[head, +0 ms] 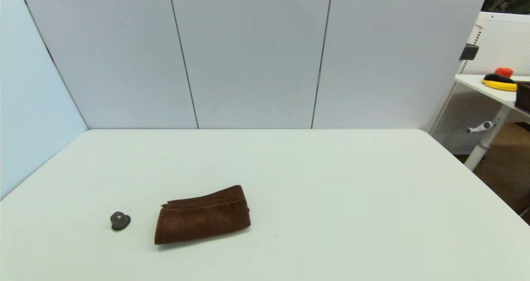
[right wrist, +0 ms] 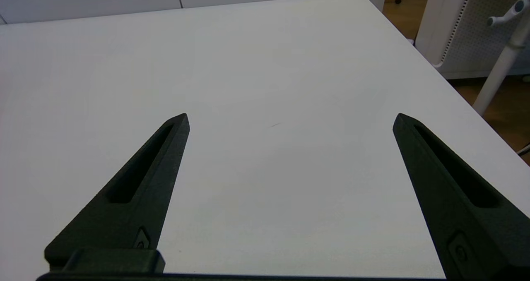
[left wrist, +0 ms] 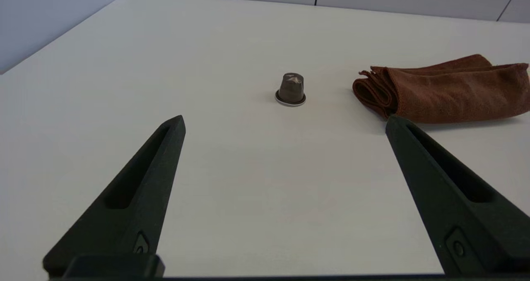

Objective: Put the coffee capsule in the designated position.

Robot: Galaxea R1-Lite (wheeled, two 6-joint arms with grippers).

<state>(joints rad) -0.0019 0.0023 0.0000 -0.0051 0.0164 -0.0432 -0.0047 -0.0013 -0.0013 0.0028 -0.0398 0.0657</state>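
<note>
Coffee capsule (head: 120,221) sits upright, rim down, on the white table (head: 331,190), near-left part, just left of a folded brown towel (head: 203,215) w/ a small gap between them, not touching. Left gripper (left wrist: 285,121) hangs low over the table on the near side of the capsule, fingers spread wide, nothing held; capsule lies beyond the tips. Right gripper (right wrist: 291,119) over bare tabletop on the right side, fingers also spread wide, holding nothing. Neither arm shows in the head view.

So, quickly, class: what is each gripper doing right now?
Left gripper: open, empty, short of the coffee capsule.
Right gripper: open, empty, over bare table.
</note>
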